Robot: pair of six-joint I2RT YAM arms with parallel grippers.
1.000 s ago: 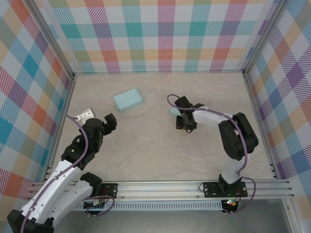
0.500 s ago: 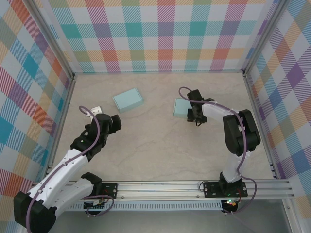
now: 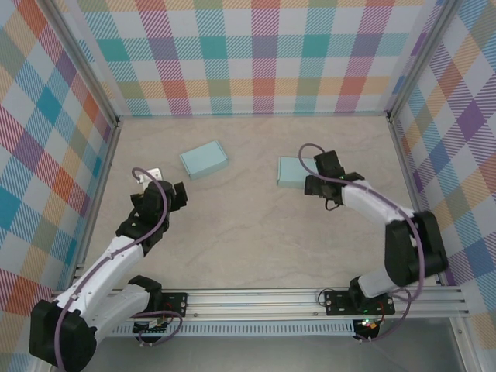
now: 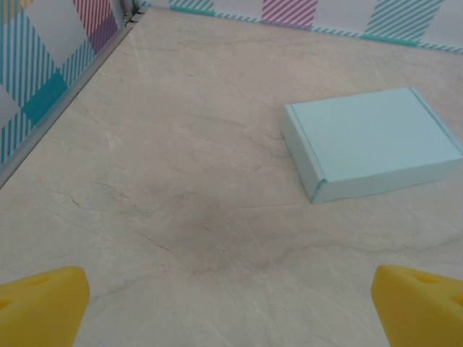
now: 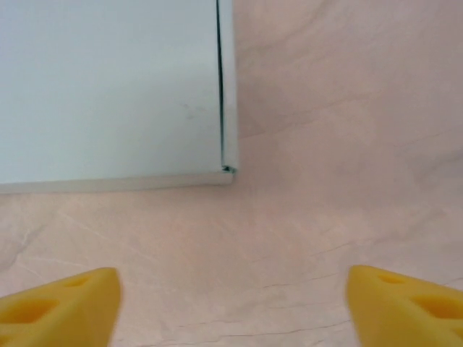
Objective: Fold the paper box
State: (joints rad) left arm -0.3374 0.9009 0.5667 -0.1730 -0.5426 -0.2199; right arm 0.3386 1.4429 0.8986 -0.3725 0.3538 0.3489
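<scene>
Now that the right gripper point(image 3: 311, 184) has let go and backed off, its jaws stand apart around nothing. The paper box point(image 3: 292, 171) lies shut and flat just beside it, so I judge that fold done. My left gripper point(image 3: 164, 192) hangs wide open, arm reaching forward, near the second box point(image 3: 204, 160).

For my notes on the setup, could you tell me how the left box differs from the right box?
The left box lies skewed on the table; the right box sits nearly square. The left box lies on its own; the right box is right by the open right gripper. Both are pale blue, closed and flat.
</scene>
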